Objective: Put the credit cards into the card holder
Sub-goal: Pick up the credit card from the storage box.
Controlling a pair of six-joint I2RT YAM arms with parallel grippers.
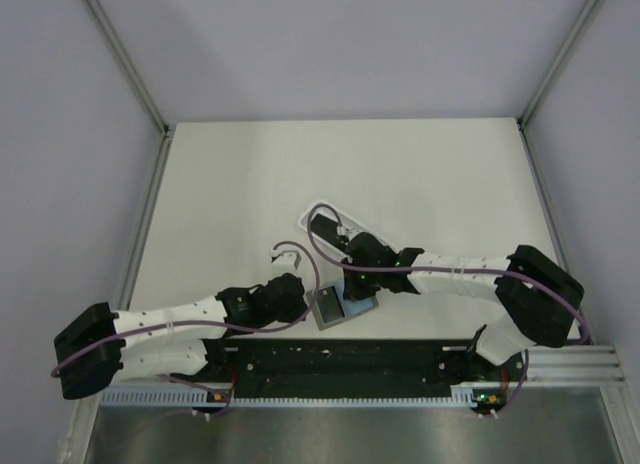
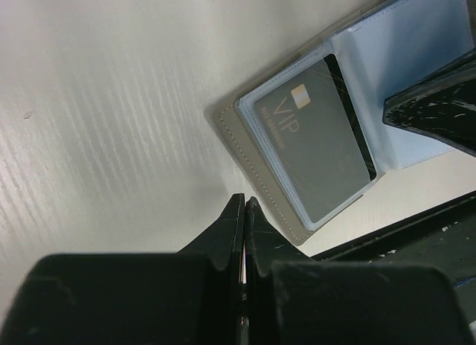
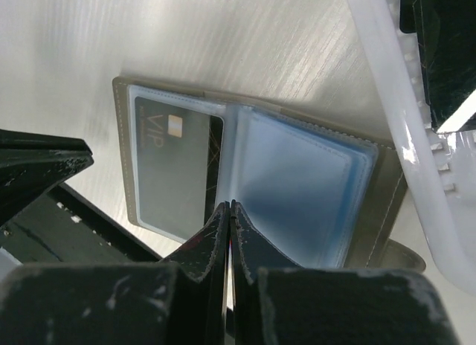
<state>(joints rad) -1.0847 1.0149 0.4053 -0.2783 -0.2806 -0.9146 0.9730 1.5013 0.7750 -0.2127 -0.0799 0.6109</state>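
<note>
The grey card holder lies open near the table's front edge, its pale blue sleeves showing. A black card marked VIP sits in one sleeve and also shows in the right wrist view. My left gripper is shut and empty, its tips on the table just beside the holder's stitched grey edge. My right gripper is shut, with its tips over the holder's fold next to the empty blue sleeves. More black cards lie in the white tray.
The white translucent tray lies slanted just behind the holder, under the right arm. The black base rail runs along the near edge, close to the holder. Grey walls and metal frame posts enclose the table.
</note>
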